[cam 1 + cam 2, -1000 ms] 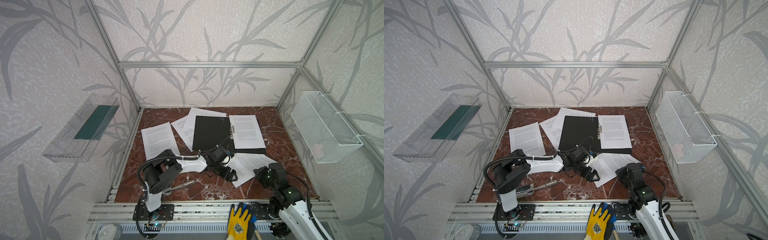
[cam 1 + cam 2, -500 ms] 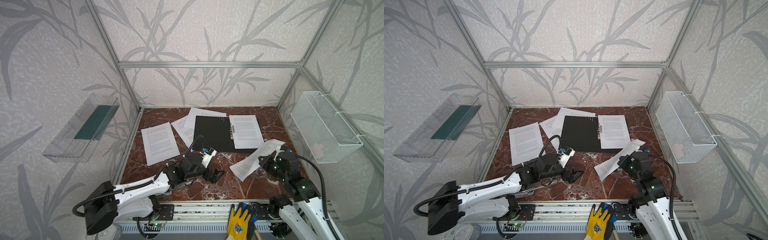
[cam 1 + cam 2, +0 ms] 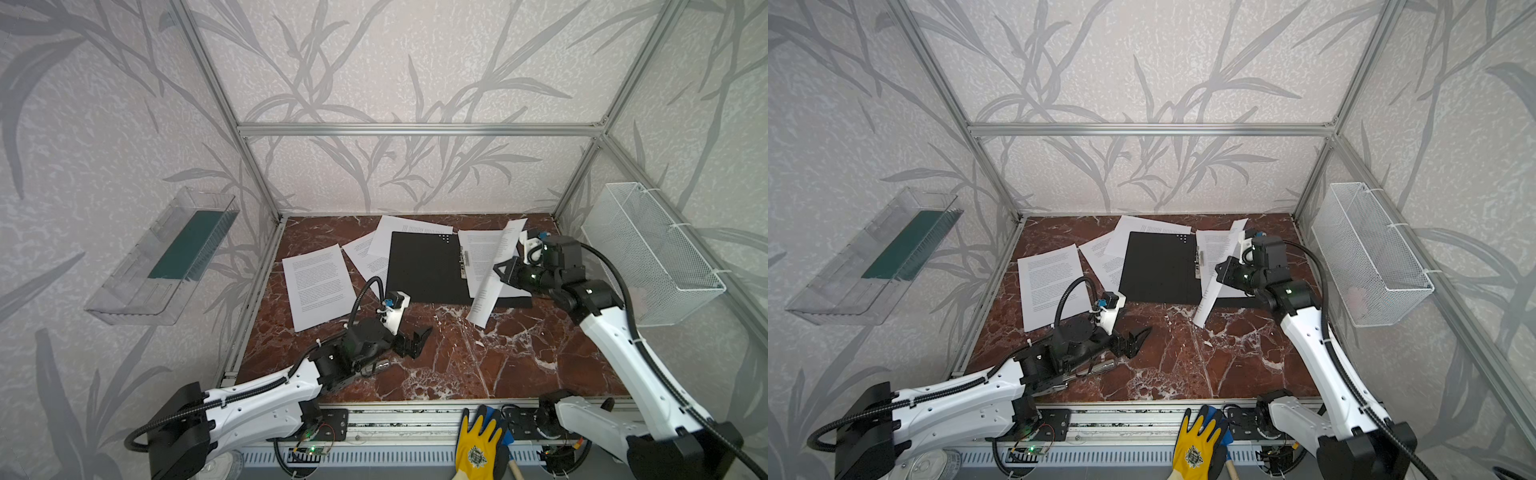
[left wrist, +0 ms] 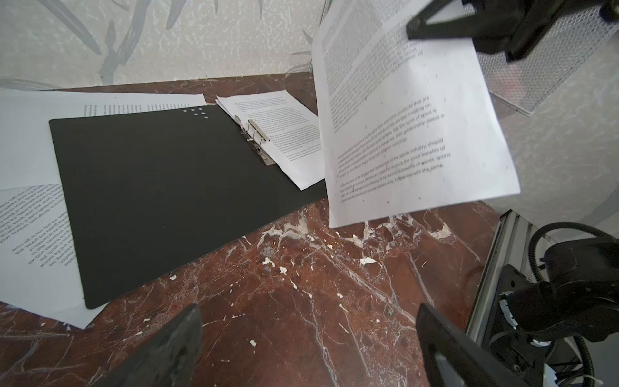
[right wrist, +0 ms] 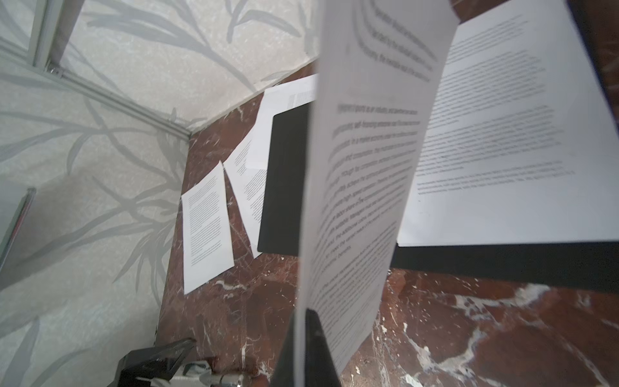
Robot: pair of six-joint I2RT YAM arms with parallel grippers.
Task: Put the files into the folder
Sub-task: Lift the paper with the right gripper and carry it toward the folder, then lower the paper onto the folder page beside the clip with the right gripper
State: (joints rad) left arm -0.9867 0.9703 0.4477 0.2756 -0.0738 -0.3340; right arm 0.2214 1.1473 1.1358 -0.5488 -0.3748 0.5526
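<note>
Honestly not much was readable. The raised sheet (image 4: 412, 127) was the only one close enough. In the left wrist view I could make out "sports industry" and "social benefits" in its lower paragraph, and the rest was small black print gone soft. The yellow glove (image 3: 476, 449) on the front rail had a round badge on it, too tiny to read. The folder (image 3: 424, 270) only showed a cluster of little white dots (image 4: 197, 112) near a far corner of its black inside.

The folder lay open and flat at the back middle of the tabletop (image 3: 478, 365), with its spine and metal clip (image 4: 258, 137) running front to back. A filed sheet (image 3: 478, 257) lay on its right half, long side along the spine.

The right claw (image 3: 500, 270) was clenched on a long edge of the raised sheet, over that right half. The sheet stood on edge, its long axis sloping from a high end near the back wall down to a low end past the folder's front edge, print facing the left arm. I couldn't tell if the low corner touched down.

The left claw (image 3: 417, 340) was released wide and empty, well above bare tabletop in front of the folder.

A loose sheet (image 3: 318, 286) lay flat left of the folder, long axis front to back, and two tucked sheets (image 3: 409, 235) poked out from under its left flap.
</note>
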